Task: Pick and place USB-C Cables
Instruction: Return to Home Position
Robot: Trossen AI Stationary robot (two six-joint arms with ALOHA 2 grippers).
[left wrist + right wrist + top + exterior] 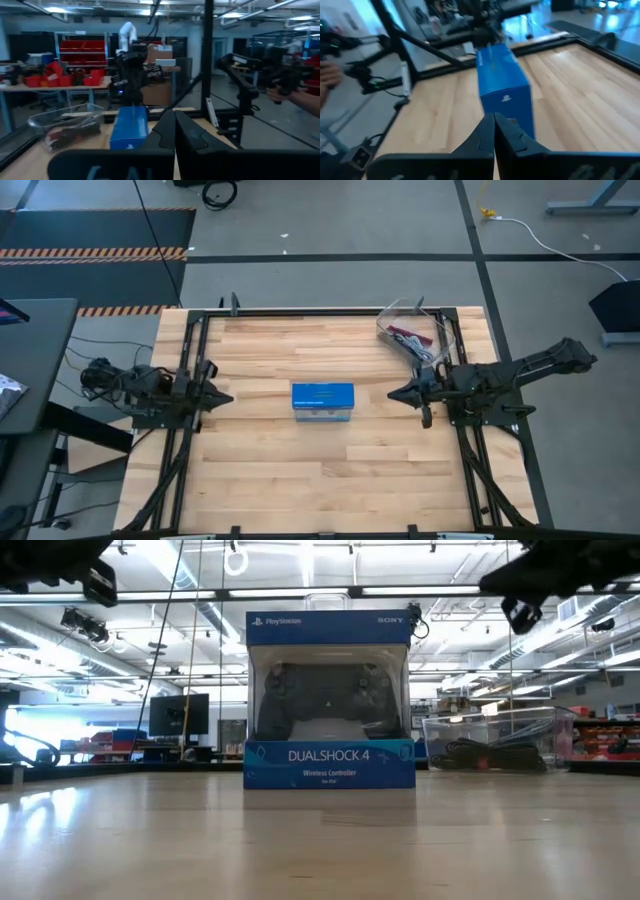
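The USB-C cables (410, 340) lie as dark and red bundles inside a clear plastic bin (437, 321) at the table's far right corner; they also show in the low view (495, 755) and the left wrist view (70, 134). My left gripper (228, 397) is shut and empty at the table's left side, raised above the wood. My right gripper (394, 393) is shut and empty at the right side, just near of the bin, pointing at the blue box.
A blue rectangular DualShock 4 box (323, 402) stands upright in the middle of the table, between the two grippers. A black frame (300, 313) runs along the table's edges. A person's hand (306, 99) shows beyond the table.
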